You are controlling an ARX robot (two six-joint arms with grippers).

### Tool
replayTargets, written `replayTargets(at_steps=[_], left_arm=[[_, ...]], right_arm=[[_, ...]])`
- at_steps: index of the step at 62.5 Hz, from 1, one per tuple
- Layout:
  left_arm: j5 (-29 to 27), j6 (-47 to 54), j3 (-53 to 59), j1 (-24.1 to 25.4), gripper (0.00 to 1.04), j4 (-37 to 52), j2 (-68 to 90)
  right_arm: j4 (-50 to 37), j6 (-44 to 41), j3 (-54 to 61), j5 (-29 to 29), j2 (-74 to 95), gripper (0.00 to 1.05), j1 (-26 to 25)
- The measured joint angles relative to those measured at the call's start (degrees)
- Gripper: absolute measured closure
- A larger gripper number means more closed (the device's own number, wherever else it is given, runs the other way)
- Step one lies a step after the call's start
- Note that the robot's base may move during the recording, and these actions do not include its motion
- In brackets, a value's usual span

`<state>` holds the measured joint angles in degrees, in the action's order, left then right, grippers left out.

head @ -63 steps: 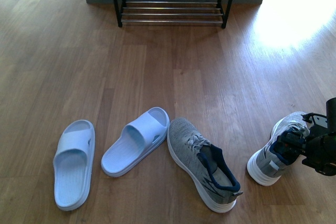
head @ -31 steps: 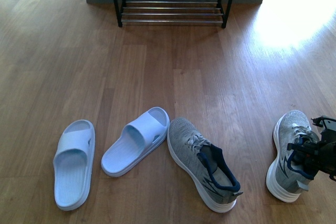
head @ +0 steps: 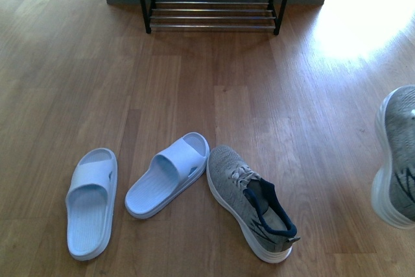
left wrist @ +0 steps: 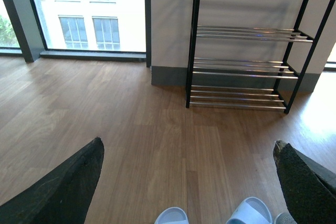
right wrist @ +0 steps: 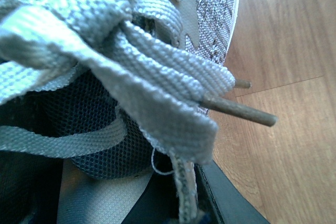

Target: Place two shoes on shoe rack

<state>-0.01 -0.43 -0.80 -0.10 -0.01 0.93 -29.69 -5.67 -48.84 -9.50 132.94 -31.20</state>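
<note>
Clamping the grey knit, white-soled sneaker (head: 397, 160) at right edge, the right gripper (right wrist: 184, 208) has the black-framed chrome-rod shoe rack (head: 213, 11) well apart, top centre; left gripper (left wrist: 186, 182) gapes wide.

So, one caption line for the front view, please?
One grey sneaker lies beside a pale slide; the other sneaker is raised at right; shoe rack ahead.

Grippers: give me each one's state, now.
Left gripper: open, nothing between its fingers.
Right gripper: closed on the grey knit sneaker with white sole, held off the floor.
</note>
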Motion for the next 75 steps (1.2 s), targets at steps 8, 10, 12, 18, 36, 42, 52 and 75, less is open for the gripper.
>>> replayTargets(at_steps=[8, 10, 12, 18, 36, 42, 52, 75], left_arm=[[0.00, -0.02, 0.00, 0.00, 0.09, 0.00, 0.00], [0.00, 0.00, 0.00, 0.00, 0.09, 0.00, 0.00], [0.00, 0.00, 0.00, 0.00, 0.09, 0.00, 0.00], [0.00, -0.02, 0.00, 0.00, 0.09, 0.00, 0.00], [0.00, -0.02, 0.00, 0.00, 0.09, 0.00, 0.00], [0.00, 0.00, 0.00, 0.00, 0.09, 0.00, 0.00], [0.00, 0.00, 0.00, 0.00, 0.09, 0.00, 0.00], [-0.17, -0.02, 0.00, 0.00, 0.09, 0.00, 0.00]], right_arm=[[0.81, -1.99, 7.67, -3.80, -11.96, 1.02, -2.10], [1.44, -2.29, 9.35, -4.83, -15.21, 1.02, -2.49], [1.90, -2.51, 10.43, -5.51, -17.44, 1.02, -2.71], [4.09, -3.02, 14.97, -8.55, -28.65, 1.02, -3.39], [7.37, -4.48, 22.47, -11.08, -51.49, 1.02, -3.87], [7.43, -4.50, 22.58, -10.75, -51.47, 1.02, -3.96], [7.48, -4.55, 22.75, -10.71, -51.45, 1.02, -3.96], [7.52, -4.63, 22.93, -11.17, -51.47, 1.02, -3.89]])
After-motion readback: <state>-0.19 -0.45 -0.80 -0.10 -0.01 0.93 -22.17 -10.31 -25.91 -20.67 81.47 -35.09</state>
